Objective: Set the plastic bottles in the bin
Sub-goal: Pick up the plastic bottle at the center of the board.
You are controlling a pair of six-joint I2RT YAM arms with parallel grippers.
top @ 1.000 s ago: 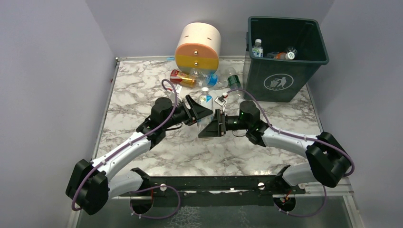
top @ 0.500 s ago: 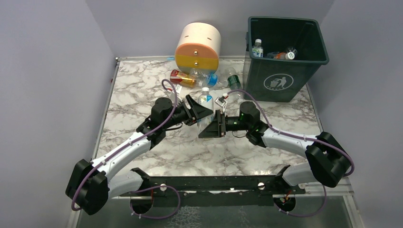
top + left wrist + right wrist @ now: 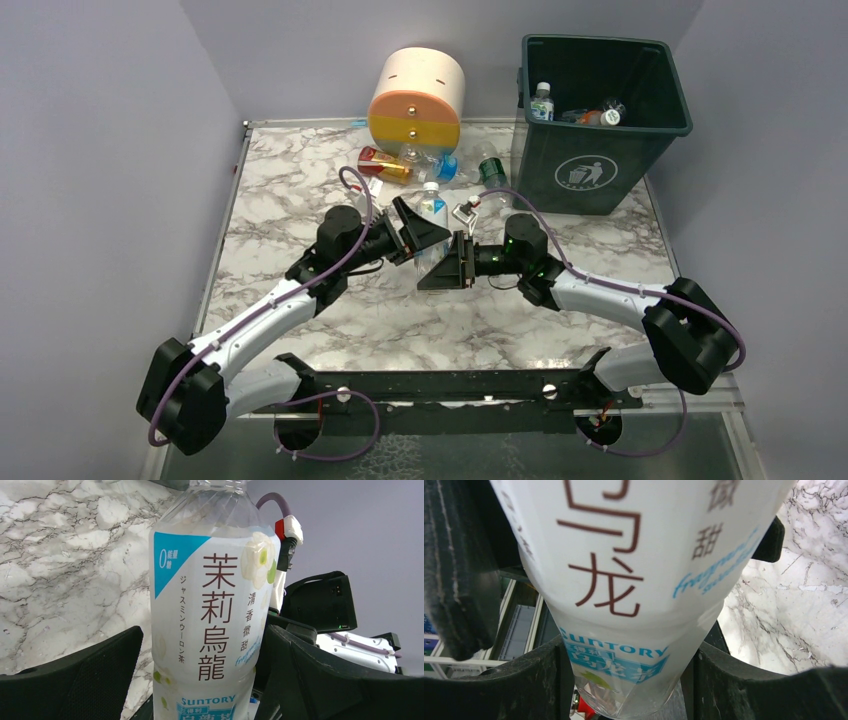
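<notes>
two arms meet over the middle of the marble tabletop (image 3: 290,190) with one held bottle (image 3: 210,620) between them, short of the bin (image 3: 585,175). that single dark green bin stands at the far right corner, and at least three bottles show inside it: an upright bottle (image 3: 542,102) with a white cap, an orange bottle (image 3: 592,118) and a clear bottle (image 3: 612,110). a huddle of about four bottles (image 3: 415,162) lies on the tabletop just before the one round drawer unit (image 3: 415,95), overlapping too much for a sure count. the held bottle is clear, with a white label, a blue corner, brown characters, a pale flower and the word suntory. the right claw (image 3: 626,647) pinches its lower end. the left claw (image 3: 204,632) flanks the label, though whether its fingers press in cannot be told.
</notes>
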